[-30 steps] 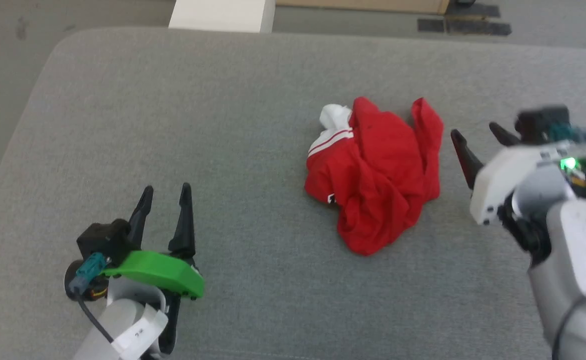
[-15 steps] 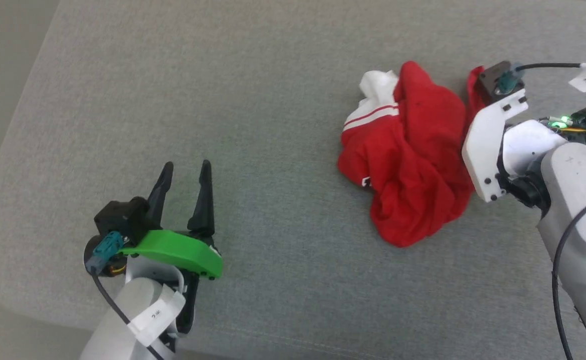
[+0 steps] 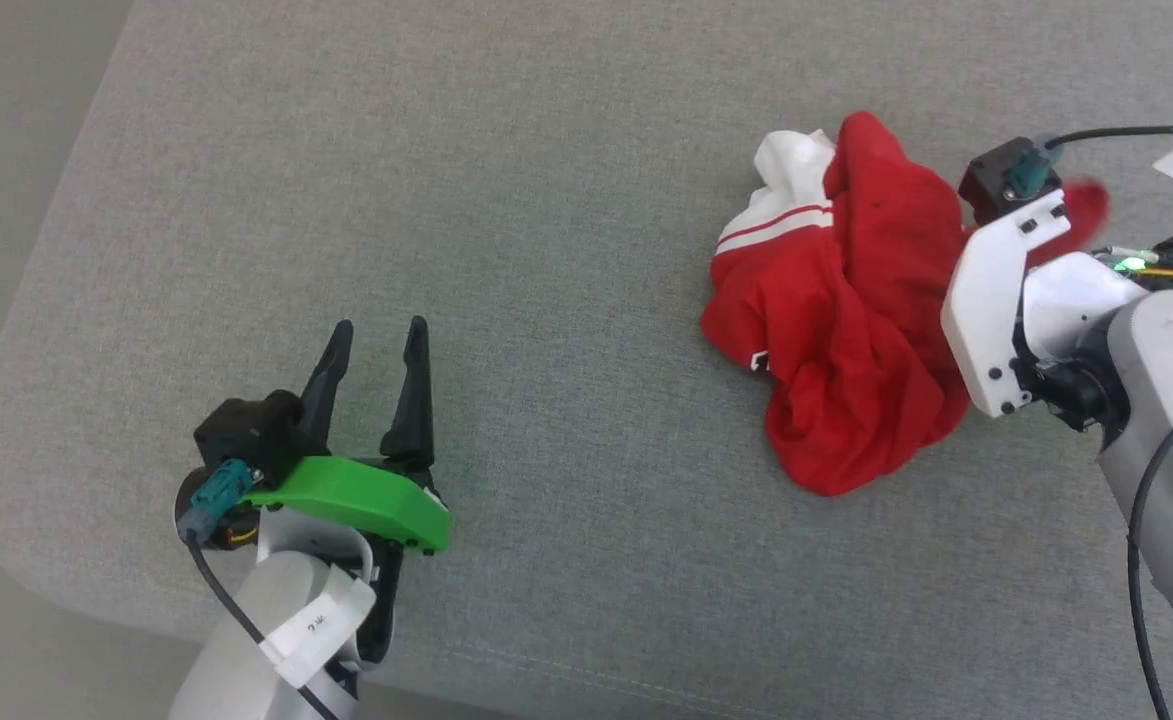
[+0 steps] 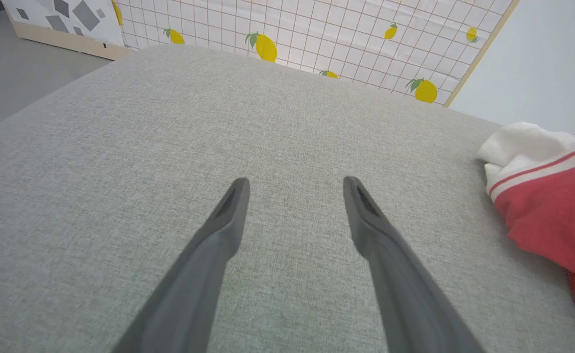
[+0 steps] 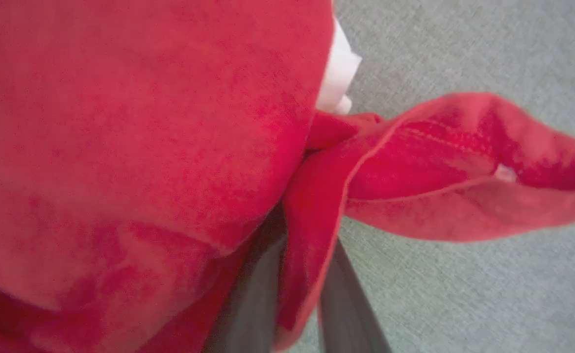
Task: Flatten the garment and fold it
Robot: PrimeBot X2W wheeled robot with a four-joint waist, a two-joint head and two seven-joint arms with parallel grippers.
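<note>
The garment (image 3: 846, 330) is a bright red jersey with white-and-red striped trim, lying crumpled at the right of the grey padded surface (image 3: 546, 200). My right gripper (image 5: 303, 255) is at its right edge, shut on a fold of red hem that passes between the two fingers; a loose flap (image 5: 463, 166) sticks out beyond it. In the head view the white wrist mount (image 3: 996, 300) hides those fingers. My left gripper (image 3: 380, 325) rests open at the lower left, well away from the cloth, nothing between its fingers. The left wrist view has the garment (image 4: 547, 211) at far right.
The padded surface ends in a rounded corner at the lower left (image 3: 6, 480), with floor beyond. A gridded wall panel printed with lemons (image 4: 316, 29) stands past the far edge. Bare grey surface lies between my left gripper and the jersey.
The head camera has shifted. My right gripper moved in from the right onto the garment's edge and closed on a fold of it. The left gripper stayed open and still.
</note>
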